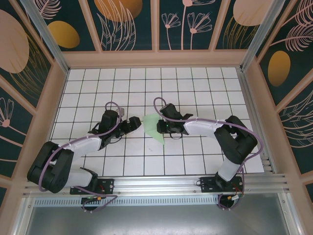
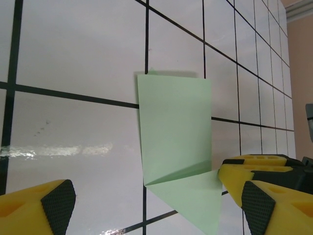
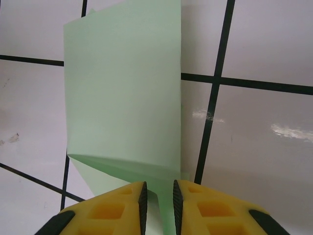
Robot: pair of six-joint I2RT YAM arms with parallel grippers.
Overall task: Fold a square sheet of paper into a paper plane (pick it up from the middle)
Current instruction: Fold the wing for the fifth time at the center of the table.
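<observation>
Two grippers close in on one thing here: a pale mint-green sheet of thin paper (image 1: 154, 128), sitting near the middle of the white tiled table with black grid lines (image 1: 195, 88), right between the arms. The right gripper (image 3: 158, 196) doesn't have it yet. Its yellow padded fingers (image 3: 112, 205) are drawn down to a small gap, with the near edge of the paper between them. That looks like an approach, about to pin one edge so the sheet can't slide while a fold is worked.

It is no flat square now. The left wrist view shows a sharp crease across the sheet, with a broad panel above it and a triangular flap below. I judge this to be early folding, with no dart shape yet. Whether the broad panel lies flat or stands a little off the tiles, I cannot tell.

The left gripper (image 1: 137, 123) waits just beside the sheet's opposite side. Its own yellow pads (image 2: 36, 208) are spread wide and grasp nothing. Being released and that close, it seems ready to press a crease or take the free edge.

As for anything holding anything, the table is the one bearer here. The paper lies on it across a grid line, with bare tiles all around.

The risk is that thin paper pinched at one edge can tear or buckle if the other arm tugs.
</observation>
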